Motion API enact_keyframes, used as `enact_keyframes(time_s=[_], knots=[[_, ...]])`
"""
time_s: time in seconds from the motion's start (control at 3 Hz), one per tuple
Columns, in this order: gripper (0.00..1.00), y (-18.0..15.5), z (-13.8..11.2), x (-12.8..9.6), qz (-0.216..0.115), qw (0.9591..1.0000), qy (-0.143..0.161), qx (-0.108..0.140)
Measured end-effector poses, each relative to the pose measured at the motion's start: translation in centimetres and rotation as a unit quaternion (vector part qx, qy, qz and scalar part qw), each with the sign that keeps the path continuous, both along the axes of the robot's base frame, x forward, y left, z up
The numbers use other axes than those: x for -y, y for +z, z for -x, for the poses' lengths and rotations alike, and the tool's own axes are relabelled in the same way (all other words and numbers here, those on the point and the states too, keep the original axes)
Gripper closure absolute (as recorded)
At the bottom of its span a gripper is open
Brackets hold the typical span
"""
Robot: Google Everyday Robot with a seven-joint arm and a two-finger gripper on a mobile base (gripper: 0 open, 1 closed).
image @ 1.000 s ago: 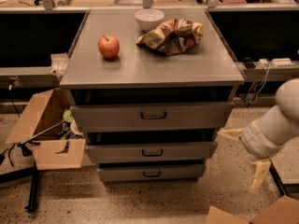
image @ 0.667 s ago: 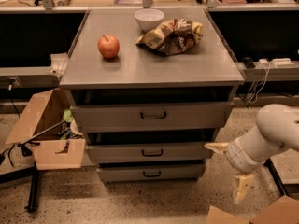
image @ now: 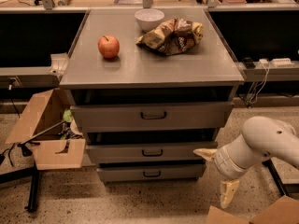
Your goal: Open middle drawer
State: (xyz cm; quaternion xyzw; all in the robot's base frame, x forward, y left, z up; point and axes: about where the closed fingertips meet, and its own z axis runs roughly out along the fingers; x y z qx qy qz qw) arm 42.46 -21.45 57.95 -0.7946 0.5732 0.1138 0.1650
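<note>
The middle drawer (image: 117, 153) is a grey metal front with a small dark loop handle (image: 152, 152) at its centre, between the taller top drawer (image: 107, 117) and the narrow bottom drawer (image: 117, 174). All three look shut or nearly shut. My gripper (image: 210, 178) is low at the cabinet's right side, open and empty. One finger (image: 203, 153) points left and reaches the right end of the middle drawer front; the other finger (image: 229, 192) hangs down toward the floor.
On the cabinet top (image: 140, 69) lie a red apple (image: 108, 46), a white bowl (image: 149, 18) and a chip bag (image: 172, 34). An open cardboard box (image: 44, 129) stands left of the cabinet, another box corner (image: 252, 214) bottom right. Cables hang at the right.
My arm has swung left and down from the right edge, bringing the gripper close to the right end of the middle drawer. The drawers have not moved.
</note>
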Motion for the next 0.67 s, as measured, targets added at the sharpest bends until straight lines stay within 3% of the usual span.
enact_keyframes(time_s=[0.67], knots=[[0.00, -5.9, -4.4, 0.5, 0.037, 0.9983, -0.040, 0.021]])
